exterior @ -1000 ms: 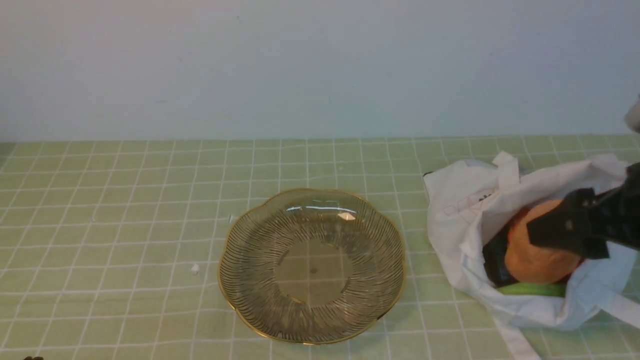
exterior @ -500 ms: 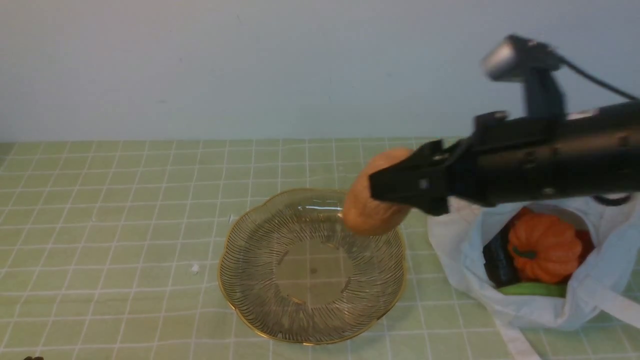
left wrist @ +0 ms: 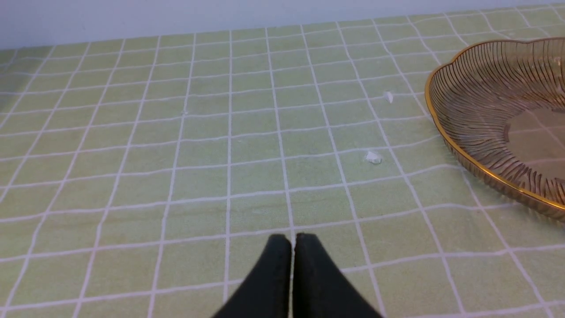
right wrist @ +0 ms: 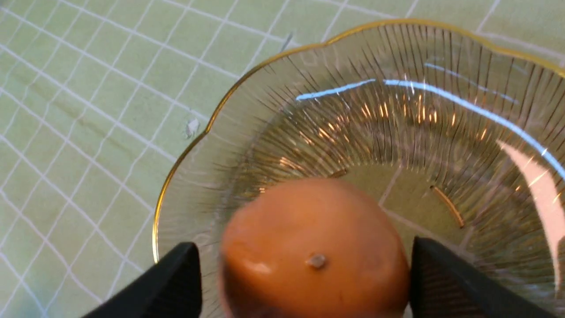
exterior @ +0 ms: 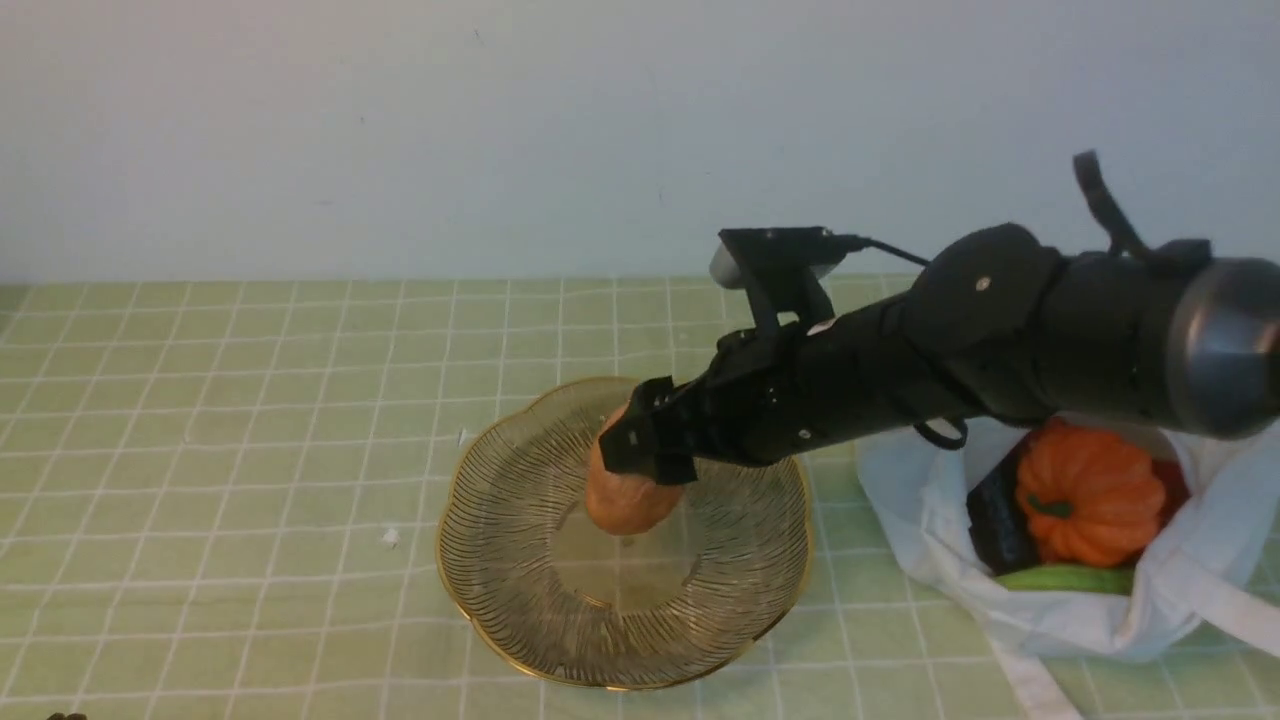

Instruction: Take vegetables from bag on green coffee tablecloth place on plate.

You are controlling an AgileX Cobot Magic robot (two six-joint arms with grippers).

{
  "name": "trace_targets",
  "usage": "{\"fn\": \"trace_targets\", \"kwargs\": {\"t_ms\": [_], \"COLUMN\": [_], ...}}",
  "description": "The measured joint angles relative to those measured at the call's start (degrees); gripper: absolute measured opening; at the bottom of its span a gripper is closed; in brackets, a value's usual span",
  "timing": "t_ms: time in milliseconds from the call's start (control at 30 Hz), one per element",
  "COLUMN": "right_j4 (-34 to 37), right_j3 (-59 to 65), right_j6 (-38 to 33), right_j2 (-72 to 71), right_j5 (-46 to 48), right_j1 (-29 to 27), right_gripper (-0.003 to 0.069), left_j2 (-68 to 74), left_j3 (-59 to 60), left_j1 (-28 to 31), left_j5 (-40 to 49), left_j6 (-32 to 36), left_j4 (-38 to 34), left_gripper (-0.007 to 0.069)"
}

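My right gripper [exterior: 640, 455] is opening around the brown oval potato [exterior: 625, 500], low over the smooth centre of the glass plate [exterior: 470, 610] with the gold rim. In the right wrist view the potato [right wrist: 315, 251] sits between the two black fingers [right wrist: 176, 282] over the plate [right wrist: 185, 154]. The white bag [exterior: 930, 520] lies open at the right on the green tablecloth [exterior: 250, 450]. Inside it are the orange pumpkin [exterior: 1095, 495], a green piece [exterior: 1060, 578], a dark piece [exterior: 990, 520] and a red piece [exterior: 1172, 485]. My left gripper [left wrist: 292, 240] is shut and empty above the cloth, left of the plate [left wrist: 446, 137].
Small white scraps [exterior: 390, 538] lie on the cloth just left of the plate, also in the left wrist view [left wrist: 373, 157]. A pale wall stands behind the table. A bag strap [exterior: 1030, 680] trails toward the front edge.
My right gripper lifted the potato out of the bag, carried it left and lowered it over the plate's centre. The pumpkin now shows in the bag.
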Motion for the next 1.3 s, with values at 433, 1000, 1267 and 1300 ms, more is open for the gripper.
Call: {"fn": "trace_targets", "kwargs": {"t_ms": [433,1000,1267,1300], "right_j4": [-9.40,-41.14,-43.78,-43.57], "right_j3": [-0.06,15.33,33.18,34.11], "right_j6": [3.70,32.21,35.21,35.27], "right_j2": [-11.16,-66.49,-84.80,-86.07], "right_j5": [7.90,7.06,-6.13,-6.58], "right_j1": [-6.62,-19.33,-19.34,-19.34], "right_gripper": [0.0583,-0.0012,-0.0013,-0.0012], "left_j2": [0.00,0.00,0.00,0.00], "left_j3": [0.00,0.00,0.00,0.00], "left_j1": [0.00,0.00,0.00,0.00], "left_j5": [0.00,0.00,0.00,0.00], "left_j6": [0.00,0.00,0.00,0.00], "left_j4": [0.00,0.00,0.00,0.00], "left_gripper": [-0.0005,-0.0005,-0.0005,-0.0005]}}
